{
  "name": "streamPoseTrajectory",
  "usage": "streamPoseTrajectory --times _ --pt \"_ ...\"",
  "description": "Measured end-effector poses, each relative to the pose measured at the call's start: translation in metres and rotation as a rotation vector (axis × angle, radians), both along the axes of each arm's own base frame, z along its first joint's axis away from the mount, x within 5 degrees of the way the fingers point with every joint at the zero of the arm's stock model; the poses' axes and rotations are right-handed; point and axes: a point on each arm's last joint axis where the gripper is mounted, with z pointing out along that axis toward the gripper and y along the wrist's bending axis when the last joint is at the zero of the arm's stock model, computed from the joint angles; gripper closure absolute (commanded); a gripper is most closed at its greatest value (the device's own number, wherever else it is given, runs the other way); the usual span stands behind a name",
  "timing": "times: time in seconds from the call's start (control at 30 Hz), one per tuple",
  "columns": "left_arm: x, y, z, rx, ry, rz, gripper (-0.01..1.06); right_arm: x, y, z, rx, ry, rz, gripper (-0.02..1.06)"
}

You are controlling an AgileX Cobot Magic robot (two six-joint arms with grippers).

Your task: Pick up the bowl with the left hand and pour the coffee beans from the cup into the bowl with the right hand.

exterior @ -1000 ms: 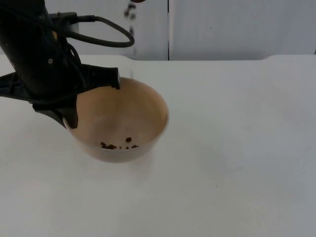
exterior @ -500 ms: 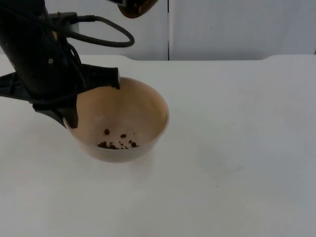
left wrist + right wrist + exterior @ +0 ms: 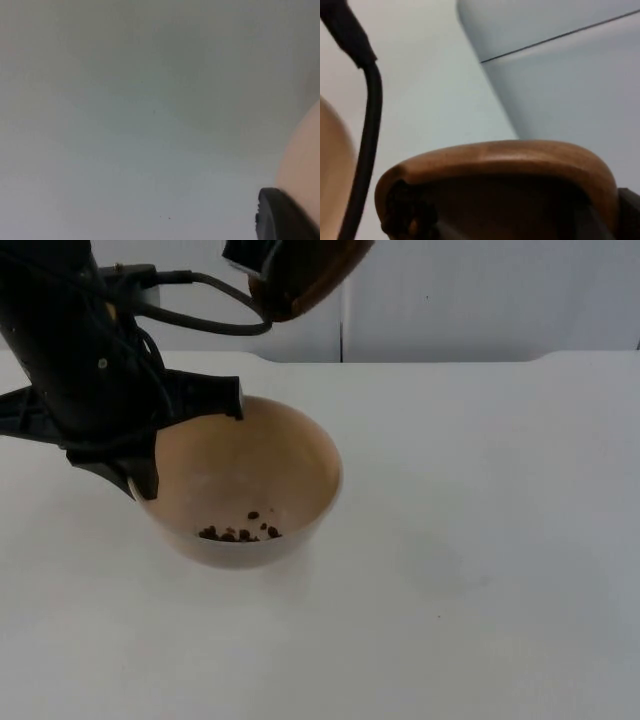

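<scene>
The left gripper (image 3: 185, 445) is clamped on the near-left rim of the bowl (image 3: 250, 480), which is held well above the white table (image 3: 480, 540); a few coffee beans (image 3: 240, 533) lie at its bottom. Above and slightly right, the brown cup (image 3: 305, 270) is tipped, its mouth toward the bowl. The right gripper's fingers are closed on the cup.

The brown cup (image 3: 305, 275) is coming down into the top view, showing far more of itself than a moment ago, tipped above the bowl (image 3: 240, 480). The coffee beans (image 3: 240, 533) are gathering into one cluster on the bowl's floor.
</scene>
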Motion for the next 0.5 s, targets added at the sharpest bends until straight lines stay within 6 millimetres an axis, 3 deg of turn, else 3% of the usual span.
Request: streamPoseTrajectory --times 0.27,0.5 --pt "0.000 0.000 0.000 0.000 0.000 0.000 1.05 0.014 -0.042 0.028 0.204 0.165 -0.073 1.04" --pt "0.000 0.000 0.000 0.000 0.000 0.000 1.05 0.030 -0.067 0.029 0.329 0.330 -0.100 1.04"
